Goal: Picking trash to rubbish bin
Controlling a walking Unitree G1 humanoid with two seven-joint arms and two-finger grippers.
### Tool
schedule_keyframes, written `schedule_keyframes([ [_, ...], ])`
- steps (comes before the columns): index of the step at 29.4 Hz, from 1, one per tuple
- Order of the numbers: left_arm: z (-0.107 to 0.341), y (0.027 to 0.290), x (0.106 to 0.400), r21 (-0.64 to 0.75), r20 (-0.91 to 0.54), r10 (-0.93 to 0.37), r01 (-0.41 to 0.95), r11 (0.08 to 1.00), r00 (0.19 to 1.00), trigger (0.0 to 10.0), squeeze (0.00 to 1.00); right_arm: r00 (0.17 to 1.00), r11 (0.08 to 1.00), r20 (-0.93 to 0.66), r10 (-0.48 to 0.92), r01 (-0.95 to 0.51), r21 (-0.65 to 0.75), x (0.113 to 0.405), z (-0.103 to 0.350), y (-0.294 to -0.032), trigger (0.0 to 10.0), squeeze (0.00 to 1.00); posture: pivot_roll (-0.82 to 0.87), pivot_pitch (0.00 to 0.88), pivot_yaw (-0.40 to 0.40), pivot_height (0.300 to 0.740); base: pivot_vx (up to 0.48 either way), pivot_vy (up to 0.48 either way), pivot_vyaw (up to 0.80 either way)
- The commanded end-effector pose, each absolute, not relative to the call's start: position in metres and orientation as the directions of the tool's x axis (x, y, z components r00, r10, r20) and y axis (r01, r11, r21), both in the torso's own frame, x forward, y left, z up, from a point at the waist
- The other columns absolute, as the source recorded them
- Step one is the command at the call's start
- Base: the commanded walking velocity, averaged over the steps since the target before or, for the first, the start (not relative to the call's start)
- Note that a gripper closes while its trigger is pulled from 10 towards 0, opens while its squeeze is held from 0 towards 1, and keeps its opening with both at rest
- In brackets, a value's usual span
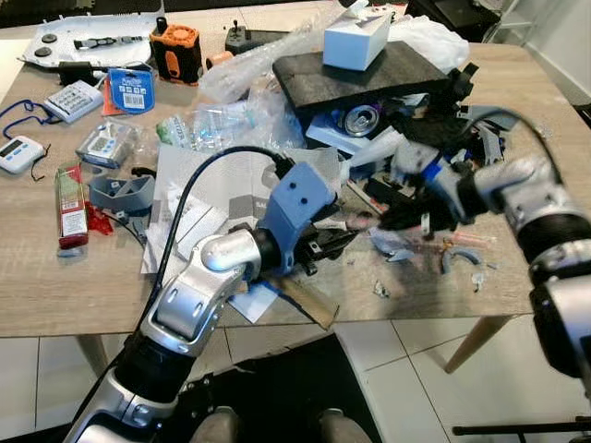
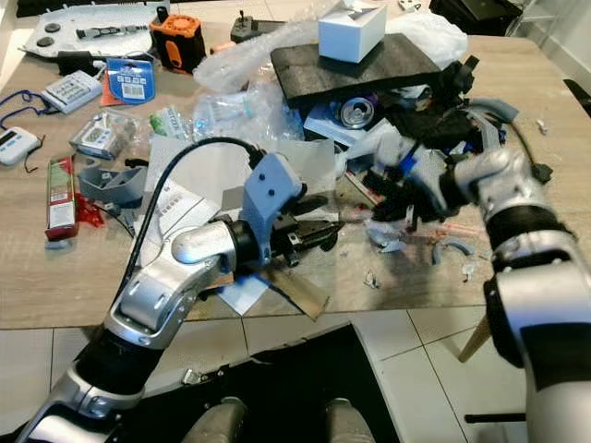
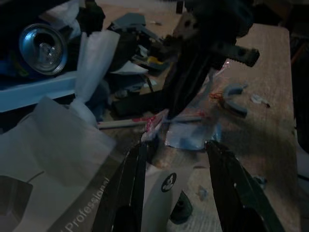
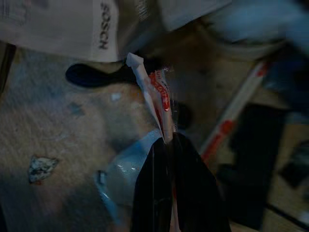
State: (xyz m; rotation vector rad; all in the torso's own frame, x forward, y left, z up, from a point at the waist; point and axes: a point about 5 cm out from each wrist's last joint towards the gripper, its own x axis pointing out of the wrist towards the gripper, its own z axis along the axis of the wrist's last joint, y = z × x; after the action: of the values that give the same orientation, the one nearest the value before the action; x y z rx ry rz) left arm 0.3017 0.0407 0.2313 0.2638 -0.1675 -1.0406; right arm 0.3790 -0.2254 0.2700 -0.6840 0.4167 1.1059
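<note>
A thin white and red wrapper [image 4: 155, 94] hangs from my right gripper [image 4: 169, 140], which is shut on its end just above the wooden table [image 1: 434, 295]. In the head views this gripper [image 1: 390, 221] is right of centre, and the wrapper [image 1: 360, 223] sticks out to its left. My left gripper [image 1: 340, 242] reaches in from the left with its fingers open, its tips a short way from the wrapper. In the left wrist view the wrapper [image 3: 152, 124] lies just beyond the open fingers [image 3: 133, 183], over a clear plastic scrap [image 3: 190, 135].
Clutter covers the table: printed papers [image 1: 199, 198], a drink can [image 1: 360, 118], a black slab [image 1: 355, 74] bearing a white box [image 1: 355, 39], plastic bags, an orange tool [image 1: 175, 51], a calculator [image 1: 72, 100]. Small grey scraps [image 1: 462, 258] lie near the front edge.
</note>
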Motion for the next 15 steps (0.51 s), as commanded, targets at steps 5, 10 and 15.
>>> schedule_keyframes([
  [5,0.230,0.038,0.299,0.282,0.016,-0.874,0.836,0.471,0.486,10.0,0.00,0.398,0.282,-0.610,0.685,-0.917,-0.283,0.377,0.277,-0.230,0.0,0.00,0.05,0.264,-0.058,0.740,0.000,0.000,0.00],
  [10,0.237,0.043,0.303,0.272,0.054,-0.858,0.820,0.504,0.510,10.0,0.00,0.399,0.286,-0.357,0.845,-0.900,-0.328,0.371,0.348,-0.222,0.0,0.00,0.05,0.249,-0.061,0.740,0.000,0.000,0.00],
  [15,0.242,0.048,0.304,0.224,0.102,-0.824,0.794,0.565,0.558,10.0,0.00,0.441,0.390,-0.102,0.892,-0.863,-0.321,0.371,0.370,-0.222,0.0,0.00,0.05,0.235,-0.055,0.740,0.000,0.000,0.00],
])
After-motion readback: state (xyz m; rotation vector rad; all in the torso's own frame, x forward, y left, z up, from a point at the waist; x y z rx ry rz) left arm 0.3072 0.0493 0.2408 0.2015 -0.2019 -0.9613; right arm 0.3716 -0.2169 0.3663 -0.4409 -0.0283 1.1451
